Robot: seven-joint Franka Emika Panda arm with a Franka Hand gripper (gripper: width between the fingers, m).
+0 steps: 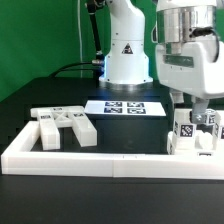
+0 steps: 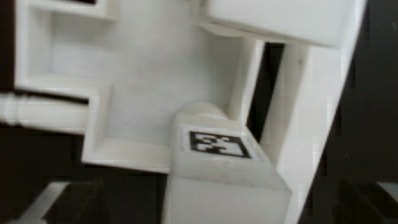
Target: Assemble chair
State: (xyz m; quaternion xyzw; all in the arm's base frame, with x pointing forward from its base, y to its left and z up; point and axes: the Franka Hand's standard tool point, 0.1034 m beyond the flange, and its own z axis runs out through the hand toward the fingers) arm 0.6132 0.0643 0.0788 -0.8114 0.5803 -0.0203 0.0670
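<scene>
The chair parts are chunky white blocks with black-and-white tags. One cluster of them (image 1: 196, 132) stands at the exterior view's right, against the border wall. Several loose slabs (image 1: 62, 126) lie at the exterior view's left. My gripper (image 1: 192, 104) hangs straight over the right cluster, its fingertips down among the parts. In the wrist view a white tagged post (image 2: 228, 150) runs between the jaws and fills the middle. A slotted white chair frame (image 2: 125, 70) lies right behind it. The fingers themselves show at the bottom corners.
A long low white border wall (image 1: 90, 158) runs along the front. The marker board (image 1: 124, 107) lies flat in the middle of the black table. The arm's white base (image 1: 128, 50) stands behind it, with a green backdrop.
</scene>
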